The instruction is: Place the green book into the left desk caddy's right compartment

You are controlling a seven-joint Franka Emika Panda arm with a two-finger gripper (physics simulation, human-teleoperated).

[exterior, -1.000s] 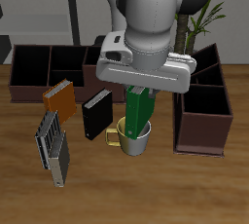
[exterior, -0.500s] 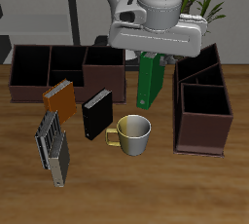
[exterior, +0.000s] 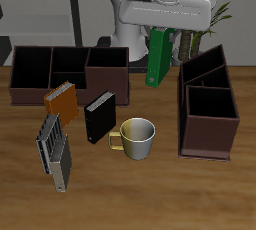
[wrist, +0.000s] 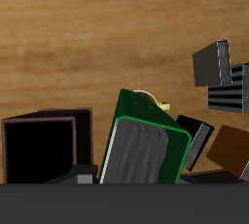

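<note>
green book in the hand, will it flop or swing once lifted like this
The slim bright green hardcover book probably stays stiff: its covers look straight and it hangs upright. Held only at its upper end by the hand, it could pivot slightly. It is probably light, being thin.

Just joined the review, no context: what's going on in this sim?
The Franka's gripper holds the green book upright, lifted clear above the table, with the mug below and nearer the front edge. The left desk caddy stands beside it with all its cells empty; the book is not yet over the right compartment. A black book, an orange book and the longer caddy sit untouched.
</note>
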